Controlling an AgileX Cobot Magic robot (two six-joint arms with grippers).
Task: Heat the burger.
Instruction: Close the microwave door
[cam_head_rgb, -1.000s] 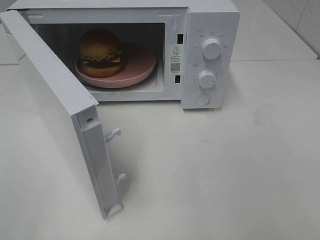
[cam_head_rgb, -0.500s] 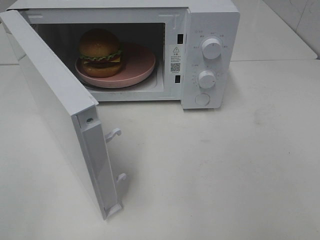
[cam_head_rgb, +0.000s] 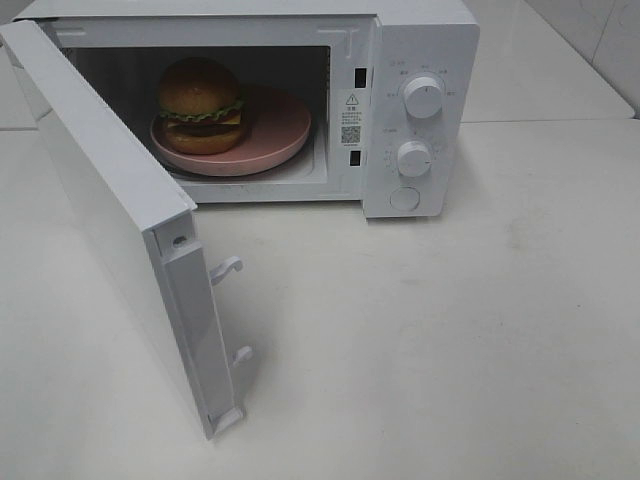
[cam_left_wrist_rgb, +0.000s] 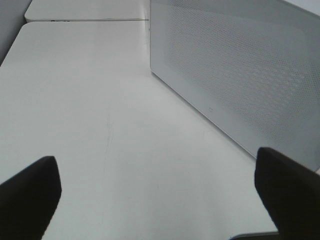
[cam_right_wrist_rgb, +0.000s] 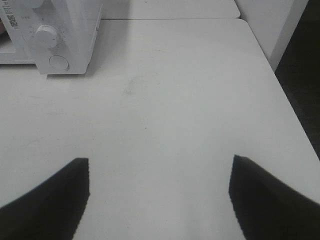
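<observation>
Left gripper (cam_left_wrist_rgb: 157, 200): both dark fingers (cam_left_wrist_rgb: 30, 197) sit at the frame corners, spread wide, nothing between them, only bare table (cam_left_wrist_rgb: 90, 110) under them. It is aimed along the tabletop, with the outer face of the microwave door (cam_left_wrist_rgb: 240, 75) (dotted mesh pattern) just off to one side and not touching it. Right gripper (cam_right_wrist_rgb: 160, 195): same story, fingers (cam_right_wrist_rgb: 272, 200) well apart, holding nothing, pitched down at the table (cam_right_wrist_rgb: 170, 100). It is well clear of the microwave's control-panel corner (cam_right_wrist_rgb: 65, 30), where the lower knob (cam_right_wrist_rgb: 46, 36) and round button (cam_right_wrist_rgb: 59, 62) show. Neither arm appears in the high view, so I can't tell joint pose beyond that. High view, front to back: white table (cam_head_rgb: 450, 350), then the door (cam_head_rgb: 100, 190) swung wide open toward the camera on its left hinge, free edge nearest, two latch hooks (cam_head_rgb: 228, 268) sticking out of that edge. Behind it is the white microwave (cam_head_rgb: 420, 30), cavity open. Inside is a pink plate (cam_head_rgb: 280, 130) lying flat on the cavity floor. The burger (cam_head_rgb: 200, 105) is on the plate, on its left half, toward the hinge side. It stands upright, bun dome up, layers level, lettuce and cheese edge facing the opening. It is round in plan, so there is no long axis to speak of and the stack axis is vertical. To the right of the cavity the panel carries two knobs (cam_head_rgb: 423, 97) stacked above the button (cam_head_rgb: 404, 198).
</observation>
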